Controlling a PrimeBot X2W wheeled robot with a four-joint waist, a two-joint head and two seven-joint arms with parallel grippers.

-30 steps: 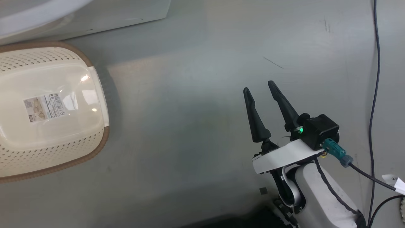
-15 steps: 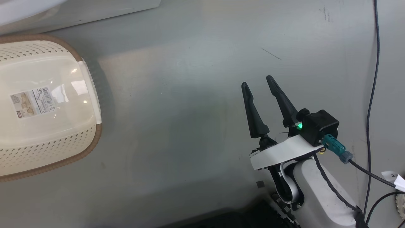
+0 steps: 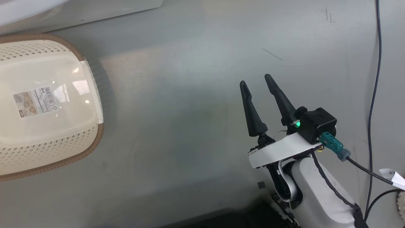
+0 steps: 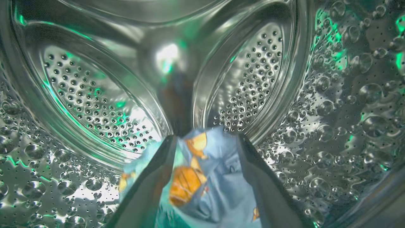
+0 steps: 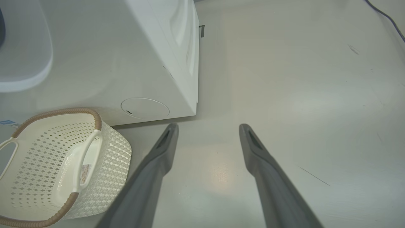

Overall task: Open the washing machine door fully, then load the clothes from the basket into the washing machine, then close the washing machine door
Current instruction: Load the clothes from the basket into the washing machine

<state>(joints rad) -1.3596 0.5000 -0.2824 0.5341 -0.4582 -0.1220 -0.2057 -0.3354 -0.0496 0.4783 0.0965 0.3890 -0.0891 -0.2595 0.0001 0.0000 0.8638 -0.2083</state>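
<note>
Left gripper (image 4: 206,136), lower centre, inside drum (image 4: 95,95): jaws spread, clothes (image 4: 218,183) loose between; I'd back straight out, avoiding snags. Right gripper (image 3: 255,79): spread, empty.

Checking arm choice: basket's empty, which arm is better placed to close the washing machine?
Probably right: right claw hangs open, empty, beside the washing machine; left claw sits inside the drum.

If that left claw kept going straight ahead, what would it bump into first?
Probably the light blue garment between the left claw's fingers; beyond it, the drum's back wall. Depth is unclear.
</note>
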